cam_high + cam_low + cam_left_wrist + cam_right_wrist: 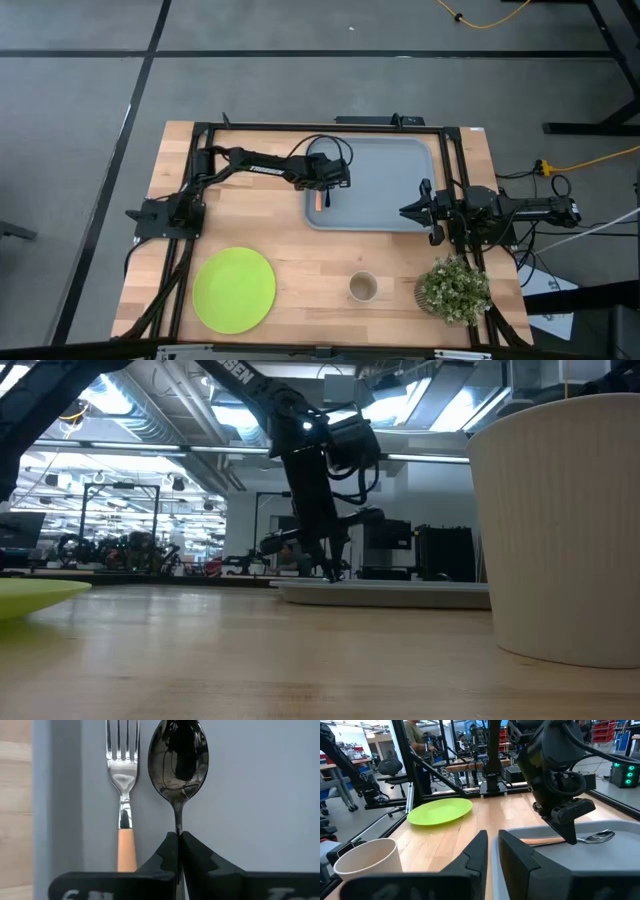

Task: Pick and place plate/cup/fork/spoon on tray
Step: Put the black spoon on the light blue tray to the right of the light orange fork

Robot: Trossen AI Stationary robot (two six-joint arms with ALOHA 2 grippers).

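The grey-blue tray lies at the table's far middle. The fork with the orange handle lies flat on the tray by its left rim. The dark spoon is right beside it and parallel to it. My left gripper stands over them, shut on the spoon. My right gripper waits over the tray's right part, its fingers a little apart and empty. The lime-green plate and the tan cup rest on the table near its front edge. My left gripper pinches the spoon's thin handle between its two fingers, a short way behind the bowl. The fingers come from above, pointing down. The spoon lies level, in line with the fork, at tray height. I cannot tell whether it touches the tray.
A bushy potted plant stands at the front right, next to the cup. A black frame borders the table's left, far and right sides. Bare wood lies between the plate and the tray.
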